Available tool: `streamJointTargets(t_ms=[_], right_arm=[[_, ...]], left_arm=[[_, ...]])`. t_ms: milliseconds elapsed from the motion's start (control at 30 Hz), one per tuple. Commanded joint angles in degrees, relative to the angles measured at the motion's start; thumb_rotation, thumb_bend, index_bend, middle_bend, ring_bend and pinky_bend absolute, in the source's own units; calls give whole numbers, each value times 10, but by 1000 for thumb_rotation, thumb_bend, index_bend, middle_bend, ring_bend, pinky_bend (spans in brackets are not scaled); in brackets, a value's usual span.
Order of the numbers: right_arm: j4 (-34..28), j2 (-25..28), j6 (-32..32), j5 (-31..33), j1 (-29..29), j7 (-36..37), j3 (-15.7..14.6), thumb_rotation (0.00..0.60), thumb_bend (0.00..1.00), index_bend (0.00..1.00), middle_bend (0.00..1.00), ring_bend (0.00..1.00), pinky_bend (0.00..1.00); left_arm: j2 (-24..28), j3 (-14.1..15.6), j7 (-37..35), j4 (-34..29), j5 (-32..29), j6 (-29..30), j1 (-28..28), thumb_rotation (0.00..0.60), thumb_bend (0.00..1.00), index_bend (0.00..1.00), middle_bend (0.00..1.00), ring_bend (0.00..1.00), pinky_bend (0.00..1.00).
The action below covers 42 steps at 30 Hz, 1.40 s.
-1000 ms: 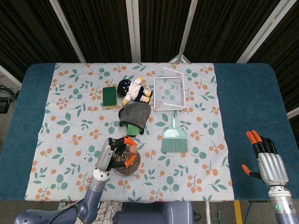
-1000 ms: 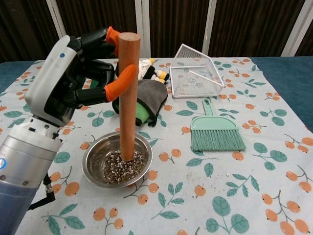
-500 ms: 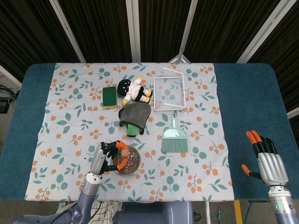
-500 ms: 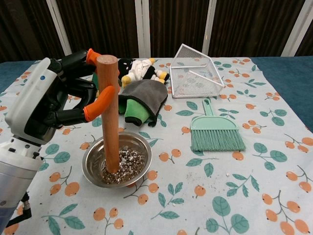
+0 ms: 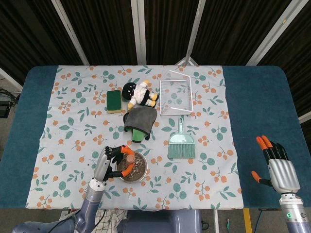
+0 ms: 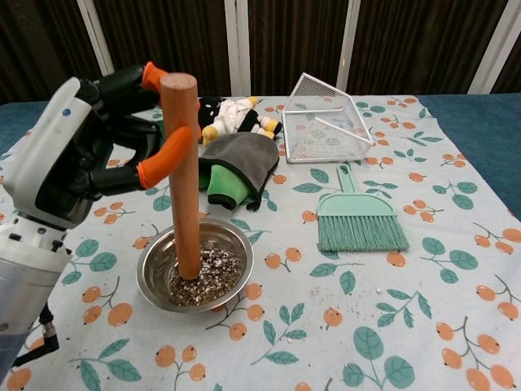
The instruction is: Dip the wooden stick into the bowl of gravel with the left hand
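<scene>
A round wooden stick (image 6: 182,171) stands upright with its lower end in the gravel of a steel bowl (image 6: 230,243), slightly left of the bowl's middle. My left hand (image 6: 89,147) grips the stick near its top, orange fingertips (image 6: 167,157) wrapped around it. From above, the stick's top (image 5: 129,158) shows as a small disc over the bowl (image 5: 140,174), with the left hand (image 5: 109,162) just left of it. My right hand (image 5: 277,164) hovers over the table's right side, fingers apart, holding nothing.
A green hand brush (image 6: 356,216) lies right of the bowl. Behind the bowl are a grey and green cloth (image 6: 236,167), a plush doll (image 6: 236,116), a white wire basket (image 6: 326,118) and a green sponge (image 5: 114,100). Spilled gravel dots the tablecloth near the bowl.
The left hand and stick moved left within the bowl and sank a little between one second ago and half a second ago; since then they have barely moved. The right hand stayed still.
</scene>
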Motion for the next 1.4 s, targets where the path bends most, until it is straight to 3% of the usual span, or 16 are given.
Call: streamJointTargets(t_ms=[33,333,600,800,967,1167,1400], right_arm=[[0,0,0,0,0,0,0,600,269,0,0,0,0],[-1,0,0,1,-1,1,0,600,269,0,0,0,0],[-1,2,-1,-1,0,3,-1,600,269,0,0,0,0],[-2,2,-2,-1,0,4,-1,600,269,0,0,0,0],[-3,1,-3,0,0,2,-1,600,269,0,0,0,0],[-5,1,-2,2,0,-1,0,600,269,0,0,0,0],[-6,0,-3,3,0,-4,0,600,269,0,0,0,0]], left_arm=[[20,-29,38,-50,11,-8,-30,600,909,551,624,864,958],[89,-39,106,-140,32,-15,-43,600,909,550,619,864,958],[219,-31,182,-182,56,-42,-45,600,909,551,626,865,958],[328,-14,226,-153,55,-79,-38,600,909,565,643,866,958],[371,4,246,-104,49,-99,-29,600,909,568,648,866,958],[385,33,260,-39,44,-124,-15,600,909,568,646,866,958],[362,62,260,36,37,-148,-1,600,909,568,644,866,958]])
